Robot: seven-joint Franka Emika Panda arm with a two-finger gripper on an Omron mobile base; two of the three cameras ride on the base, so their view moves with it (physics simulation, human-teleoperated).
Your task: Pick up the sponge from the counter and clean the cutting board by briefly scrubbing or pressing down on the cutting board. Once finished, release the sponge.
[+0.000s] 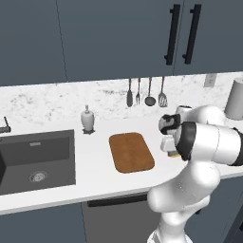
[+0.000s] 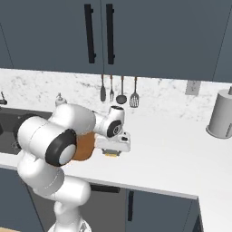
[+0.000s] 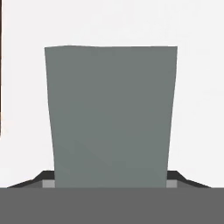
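Dark blue upper cabinets (image 1: 118, 38) overhead, with two black vertical handles (image 1: 182, 34) side by side. Four hanging utensils (image 1: 146, 93) against the marbled backsplash (image 1: 47, 102). White soap dispenser (image 1: 87, 118) near the back edge, beside the dark sink (image 1: 35, 161). Grey canister (image 2: 221, 113) upright toward the far right end. Wall outlet (image 2: 193, 87) just above.

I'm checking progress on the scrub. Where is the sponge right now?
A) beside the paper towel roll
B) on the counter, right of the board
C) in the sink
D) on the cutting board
B: the sponge sits on the white counter under the end effector, off the board.
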